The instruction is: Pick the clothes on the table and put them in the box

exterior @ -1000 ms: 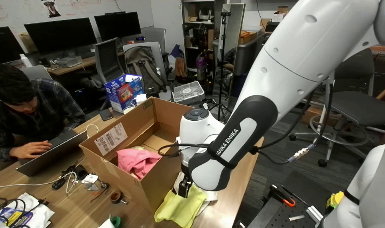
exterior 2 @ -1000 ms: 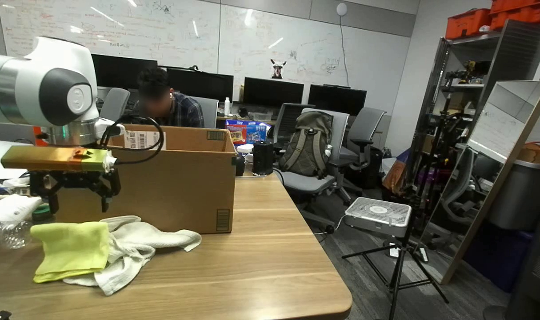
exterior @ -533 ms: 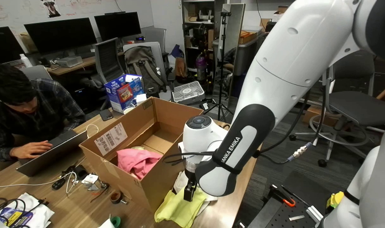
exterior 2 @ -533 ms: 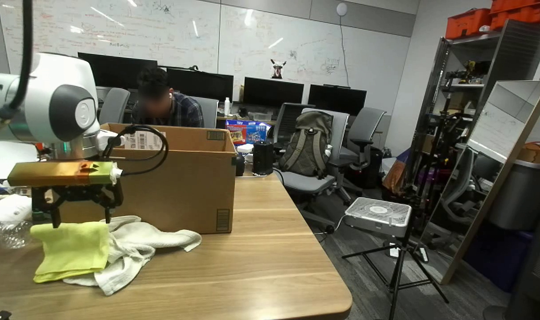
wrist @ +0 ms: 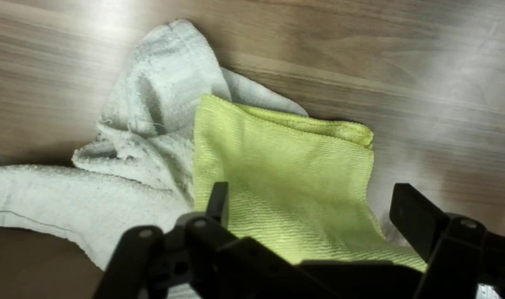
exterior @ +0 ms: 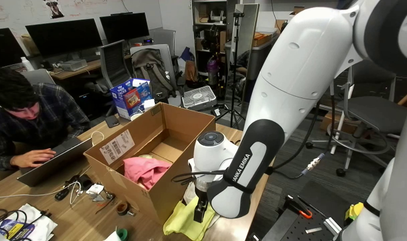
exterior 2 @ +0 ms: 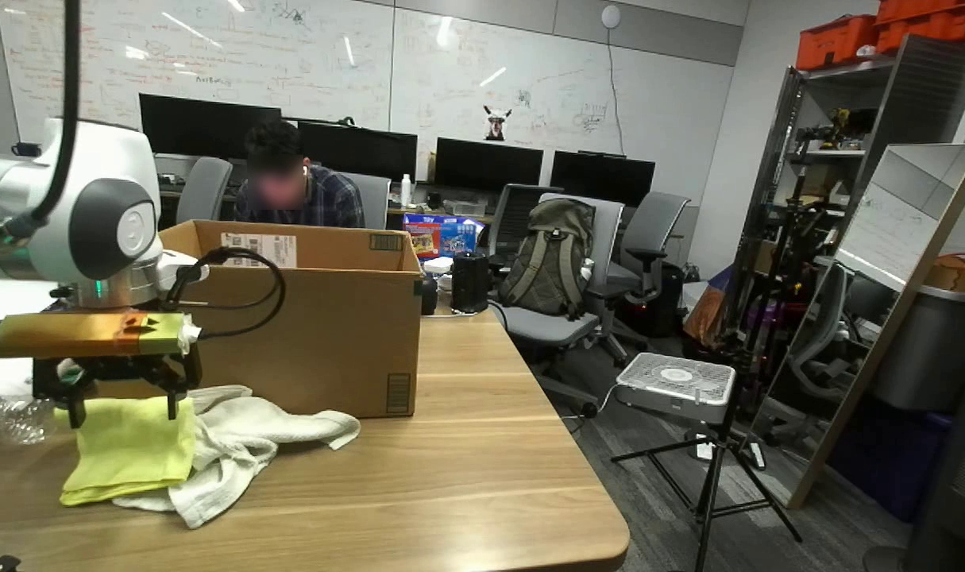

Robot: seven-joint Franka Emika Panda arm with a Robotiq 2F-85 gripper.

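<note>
Released, the claw [wrist: 309,197] points down over the yellow cloth [wrist: 285,166], its 2 dark fingers [wrist: 416,222] spread well apart. In the wrist view 1 fingertip shows against the cloth near an edge, the 2nd against wood past the opposite edge; whether either touches what lies below, I cannot tell.

Biggest is the wooden table [exterior 2: 482,477], with the white arm [exterior: 293,70] reaching in above it. A person [exterior: 56,100] in a plaid shirt leans forward at the table. The cardboard box [exterior 2: 323,342] stands upright on it, top uncovered. A laptop [exterior: 59,162] sits in front of the person.

Next come 3 cloths. The pale cloth [wrist: 173,83] lies crumpled on the table, just beside the box and outside it. The yellow cloth, folded, rests partly on top of the pale cloth, also outside. In an exterior view the pink cloth [exterior: 146,170] sits bunched inside the box, toward the end nearer the camera.

Smaller are a white label [exterior: 117,146] on an inner wall of the box and a dark phone [exterior: 112,121], flat on the table on the person's side.
</note>
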